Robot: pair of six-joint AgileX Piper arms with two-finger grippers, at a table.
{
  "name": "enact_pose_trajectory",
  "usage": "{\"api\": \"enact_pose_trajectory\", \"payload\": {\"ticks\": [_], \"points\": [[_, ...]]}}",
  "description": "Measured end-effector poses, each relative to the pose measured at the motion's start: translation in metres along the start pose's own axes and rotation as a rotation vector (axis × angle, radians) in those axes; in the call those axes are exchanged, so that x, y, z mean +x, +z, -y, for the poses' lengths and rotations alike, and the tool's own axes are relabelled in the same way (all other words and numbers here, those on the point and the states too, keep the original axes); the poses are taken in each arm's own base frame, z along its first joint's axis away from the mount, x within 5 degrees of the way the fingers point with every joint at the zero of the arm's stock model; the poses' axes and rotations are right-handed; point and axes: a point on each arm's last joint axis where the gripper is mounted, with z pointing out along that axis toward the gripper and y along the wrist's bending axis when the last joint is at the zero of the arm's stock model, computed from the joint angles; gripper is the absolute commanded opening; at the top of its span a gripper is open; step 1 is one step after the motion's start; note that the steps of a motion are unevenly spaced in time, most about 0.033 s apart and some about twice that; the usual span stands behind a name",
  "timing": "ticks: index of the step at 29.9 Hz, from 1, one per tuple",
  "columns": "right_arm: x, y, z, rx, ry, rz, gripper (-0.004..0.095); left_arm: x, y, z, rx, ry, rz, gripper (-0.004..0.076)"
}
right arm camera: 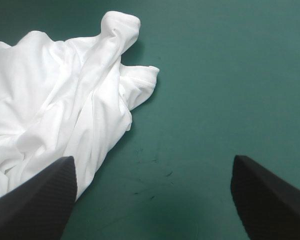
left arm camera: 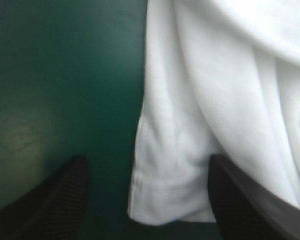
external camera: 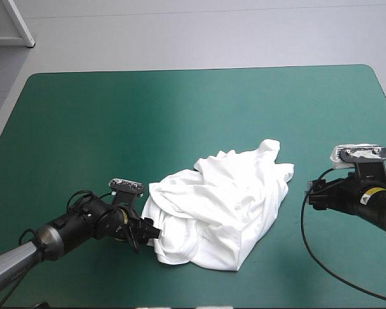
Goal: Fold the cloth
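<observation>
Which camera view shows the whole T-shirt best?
The high view: the whole crumpled T-shirt lies on the teal-green cover. The left wrist view shows only a hemmed edge inside the open left gripper; the right wrist view shows one side of the heap, ahead of the open right gripper.

T-shirt [external camera: 222, 206] on table [external camera: 180, 116], left gripper [external camera: 147, 233] beside (right gripper [external camera: 314, 195] apart)

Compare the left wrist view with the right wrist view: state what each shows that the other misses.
Left wrist only: a hemmed corner of the crumpled white short-sleeved T-shirt lying between the open black fingers of the left gripper. Right wrist only: the heap's bunched tip and a hemmed opening, beside the open right gripper, with bare teal-green table cover between its fingers. Both: the T-shirt on that cover.
</observation>
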Motion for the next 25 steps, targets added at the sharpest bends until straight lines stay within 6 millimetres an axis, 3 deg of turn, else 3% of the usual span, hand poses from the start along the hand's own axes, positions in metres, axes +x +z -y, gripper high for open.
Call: {"api": "enact_pose_trajectory", "payload": {"ticks": [3, 10, 20, 25], "points": [[-0.004, 0.006, 0.000, 0.001, -0.001, 0.005, 0.0796, 0.000, 0.003, 0.001, 0.017, 0.014, -0.007, 0.0382], [-0.015, 0.049, 0.002, 0.013, -0.003, -0.080, 0.0796, 0.004, 0.009, -0.001, 0.033, 0.020, 0.030, -0.0003], [-0.043, 0.121, 0.004, 0.019, -0.002, -0.178, 0.0794, 0.008, 0.012, 0.000, 0.068, -0.014, 0.071, -0.0008], [-0.046, 0.158, 0.005, 0.020, 0.003, -0.237, 0.0712, 0.009, 0.011, 0.000, 0.074, -0.018, 0.084, -0.0010]]}}
